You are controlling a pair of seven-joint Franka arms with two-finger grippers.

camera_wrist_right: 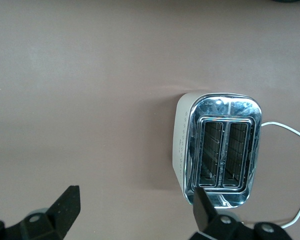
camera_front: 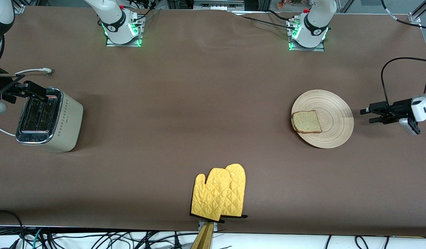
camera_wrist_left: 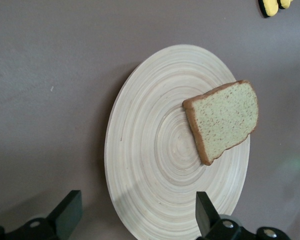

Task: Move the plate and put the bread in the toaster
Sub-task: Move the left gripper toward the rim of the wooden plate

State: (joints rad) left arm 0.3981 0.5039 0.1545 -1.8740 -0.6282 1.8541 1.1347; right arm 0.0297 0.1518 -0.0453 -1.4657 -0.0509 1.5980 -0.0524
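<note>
The round tan wooden plate (camera_front: 332,114) lies on the table toward the left arm's end. The slice of speckled bread (camera_front: 306,122) lies flat on it, at the rim toward the right arm's end. My left gripper (camera_front: 367,116) is open and empty, beside the plate's rim at the table's end. In the left wrist view the plate (camera_wrist_left: 155,165) and bread (camera_wrist_left: 222,120) show past the open gripper (camera_wrist_left: 138,212). The cream toaster (camera_front: 66,121) stands at the right arm's end, both slots empty. My right gripper (camera_front: 26,90) is open and empty over the toaster (camera_wrist_right: 217,150); it also shows in its wrist view (camera_wrist_right: 136,210).
A pair of yellow oven mitts (camera_front: 220,195) lies at the table's edge nearest the front camera, in the middle. The toaster's white cord (camera_front: 33,71) runs on the table beside it, farther from the camera. The brown cloth (camera_front: 185,103) covers the table.
</note>
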